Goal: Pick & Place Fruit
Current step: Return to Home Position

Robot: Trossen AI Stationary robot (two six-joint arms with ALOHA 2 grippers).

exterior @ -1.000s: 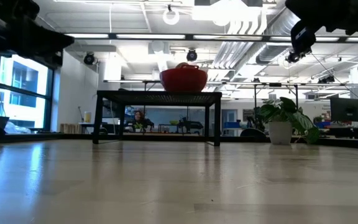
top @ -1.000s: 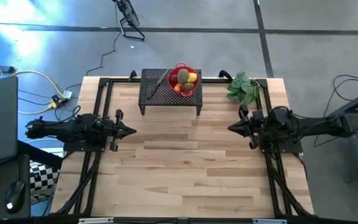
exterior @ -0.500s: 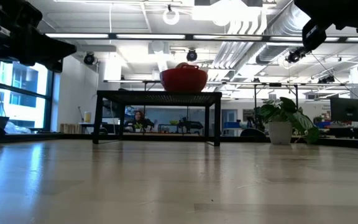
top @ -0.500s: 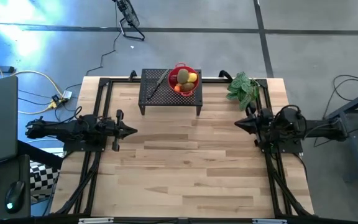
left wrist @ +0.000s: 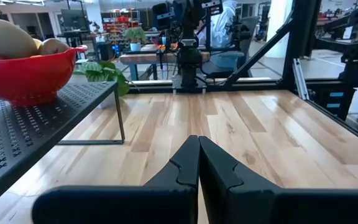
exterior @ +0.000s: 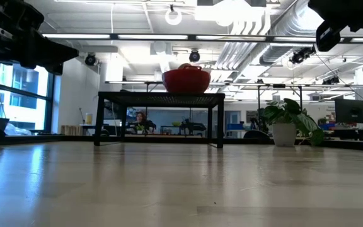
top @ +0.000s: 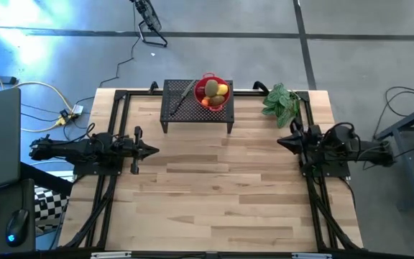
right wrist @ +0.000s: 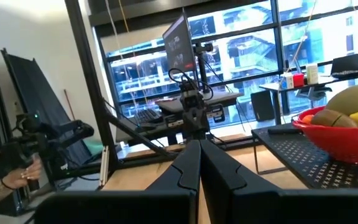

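The fruit (top: pixel 213 91) sits heaped in the red colander (top: pixel 228 99) on the right half of the shelf (top: pixel 178 115). The knife (top: pixel 185 96) lies slantwise on the shelf just beside the colander. The left gripper (top: pixel 153 151) and right gripper (top: pixel 279 142) hang in front of the shelf, one out to each side. Their tips face each other, fingers pressed together on nothing, and neither is clearly nearer. A leafy plant (top: pixel 281 102) stands off the shelf's right end. I'd say nothing blocks either arm.
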